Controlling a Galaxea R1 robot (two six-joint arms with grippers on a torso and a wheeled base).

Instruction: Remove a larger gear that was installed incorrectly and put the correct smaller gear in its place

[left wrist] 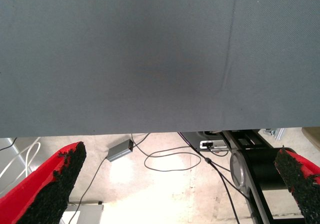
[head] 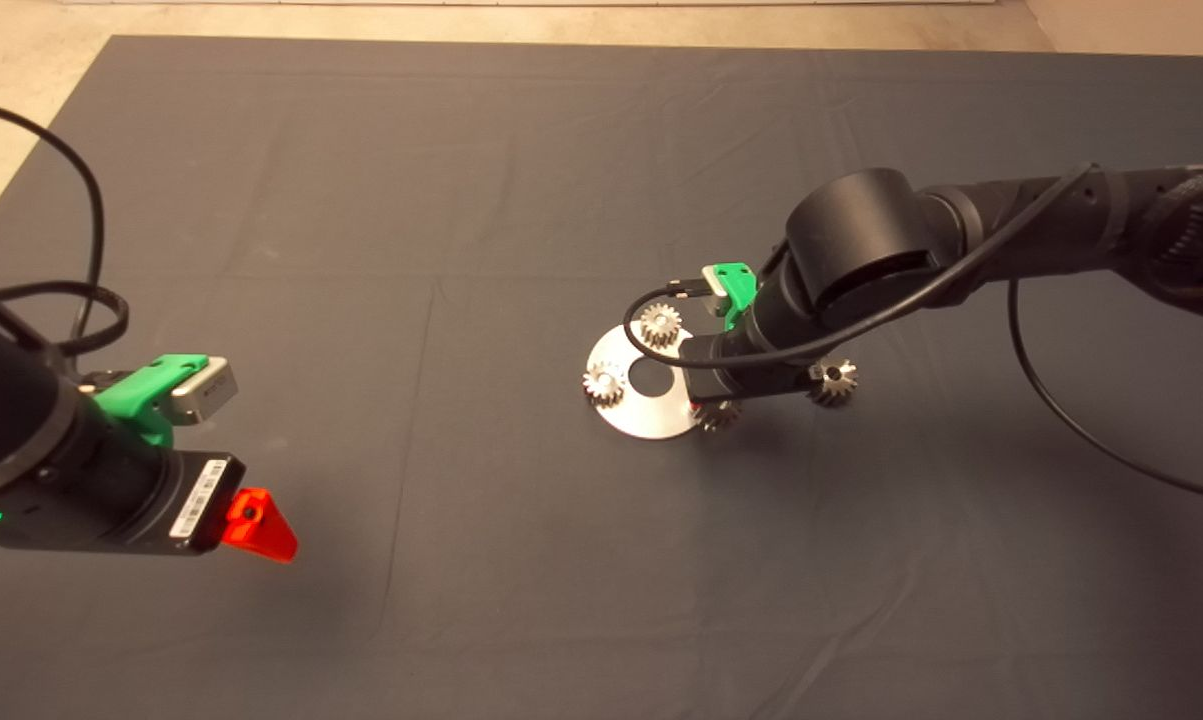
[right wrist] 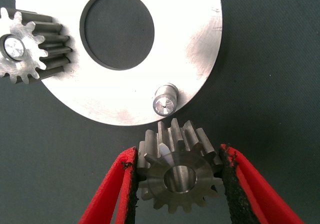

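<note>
Two grippers show in the head view. The left gripper [head: 261, 525] is parked over bare mat [head: 461, 200] at the picture's lower left, well away from the work. The right gripper [head: 713, 408] has its arm reaching in from the right, and its body hides the fingers; they come down at the near edge of a round steel plate [head: 651, 410]. Two pale gears stand on that plate, one [head: 661, 325] at its far side and one [head: 604, 384] at its left side. The smaller gear [head: 716, 415] peeks out just under the gripper at the plate's edge. The larger gear [head: 833, 381] lies on the mat beyond the gripper's right side, off the plate and apart from it.

From the left wrist, the left gripper's fingers [left wrist: 50, 184] stand spread wide with nothing between them. The gap shows a floor with cables and a small grey box [left wrist: 120, 150], then the mat's edge, and ahead past that plain mat.

From the right wrist, the right gripper [right wrist: 177, 176] is clamped on the smaller gear [right wrist: 177, 171], a black pad pressed against the teeth on each side. Its bore faces the camera. Just ahead of the fingertips a bare steel pin [right wrist: 165, 99] rises from the plate [right wrist: 200, 34] near its rim; the gear is close to the pin but not on it. Farther ahead is the plate's big round hole [right wrist: 117, 29], and a pale gear [right wrist: 30, 47] sits on its own pin.
</note>
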